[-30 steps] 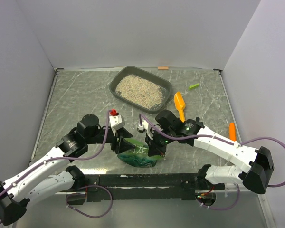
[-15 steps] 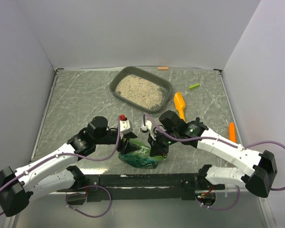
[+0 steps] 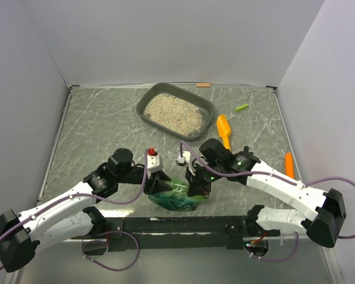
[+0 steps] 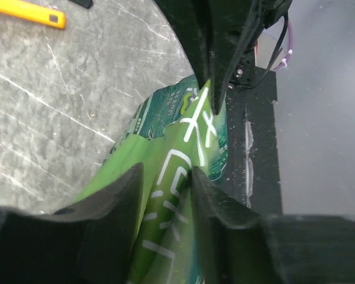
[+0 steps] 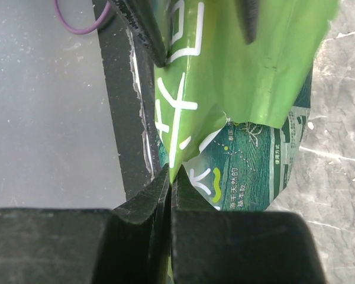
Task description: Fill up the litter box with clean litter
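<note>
Over the table (image 3: 94, 124), arms (image 3: 272, 180) bent inward, right gripper (image 5: 168, 170) pinches the green bag (image 5: 266, 71); left gripper (image 4: 165, 171) seemingly clasps it.

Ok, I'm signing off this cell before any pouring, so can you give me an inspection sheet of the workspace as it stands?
Surface: grey marbled table, white veining.
Job's things: litter box at far centre, holding clean litter.
Clutter: green bag held up at the near edge; orange scoop right of the box; orange stick by the right arm; small green piece far right; tan piece at the far edge.
Hands: right hand shut on the bag's edge; left hand astride a fold of the bag, grip unclear.
Cables: purple cables run along both arms.
Surroundings: plain pale walls on three sides.
</note>
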Robot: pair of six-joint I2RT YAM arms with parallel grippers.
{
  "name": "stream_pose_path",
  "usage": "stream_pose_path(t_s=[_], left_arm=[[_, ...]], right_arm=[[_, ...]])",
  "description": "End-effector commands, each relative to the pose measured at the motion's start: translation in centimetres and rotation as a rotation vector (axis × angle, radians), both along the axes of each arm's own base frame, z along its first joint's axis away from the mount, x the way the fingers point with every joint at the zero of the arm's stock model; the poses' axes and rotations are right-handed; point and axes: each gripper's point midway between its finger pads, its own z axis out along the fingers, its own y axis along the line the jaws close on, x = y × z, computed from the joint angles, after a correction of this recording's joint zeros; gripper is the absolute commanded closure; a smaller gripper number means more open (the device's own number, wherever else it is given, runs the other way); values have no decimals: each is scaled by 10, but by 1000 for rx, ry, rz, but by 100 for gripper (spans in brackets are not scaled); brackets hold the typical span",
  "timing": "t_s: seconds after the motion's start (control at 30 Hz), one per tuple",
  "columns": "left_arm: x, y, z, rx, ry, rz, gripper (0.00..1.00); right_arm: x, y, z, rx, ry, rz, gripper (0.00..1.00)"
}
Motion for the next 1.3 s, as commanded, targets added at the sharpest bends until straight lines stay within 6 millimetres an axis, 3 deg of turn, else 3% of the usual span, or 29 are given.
stream_pose_path(t_s=[0.0, 0.03, 0.17, 0.23, 0.37, 0.4, 0.47, 0.5, 0.53, 0.57, 0.6, 0.67, 0.83, 0.87, 0.93, 1.0, 1.03, 1.13, 1.27], left_arm=[[1, -1, -11, 40, -14, -2, 76], [0, 2, -21, 84, 4, 7, 97], [28, 9, -32, 177, -56, 127, 99], [38, 12, -26, 197, -101, 160, 99], [59, 17, 11, 180, -205, 248, 99], [67, 19, 36, 151, -256, 287, 99], [70, 25, 59, 128, -298, 315, 99], [72, 27, 76, 106, -325, 330, 99], [72, 29, 81, 102, -335, 339, 99], [70, 32, 90, 91, -348, 342, 99], [70, 33, 91, 89, -347, 344, 99], [66, 36, 86, 85, -329, 352, 99], [61, 33, 59, 13, -232, 386, 99], [60, 36, 41, 16, -176, 418, 99], [63, 36, 37, -26, -145, 462, 99], [64, 40, 20, -7, -108, 498, 99], [65, 41, 18, -3, -107, 504, 99], [69, 43, 16, 26, -105, 522, 99], [66, 43, 12, 31, -93, 516, 99]], right_arm=[[1, 8, 25, 107, -29, 15, 100], [3, 8, 26, 108, -38, 7, 100], [21, 9, 34, 106, -102, -42, 100], [34, 12, 41, 95, -146, -59, 100], [66, 17, 55, 56, -228, -116, 100], [80, 19, 69, 59, -278, -150, 100], [93, 22, 70, 28, -305, -145, 100], [97, 24, 81, 27, -332, -135, 100], [108, 23, 76, -9, -359, -129, 100], [114, 26, 87, 0, -381, -132, 100], [116, 25, 81, -33, -364, -127, 100], [123, 25, 83, -53, -379, -125, 100], [126, 21, 50, -139, -334, -134, 100], [125, 19, 38, -160, -320, -131, 100], [126, 18, 29, -178, -307, -146, 99], [124, 17, 19, -193, -267, -144, 91], [125, 16, 16, -200, -258, -154, 81], [128, 17, 19, -185, -233, -189, 67], [132, 12, 43, -156, -278, -240, 57]])
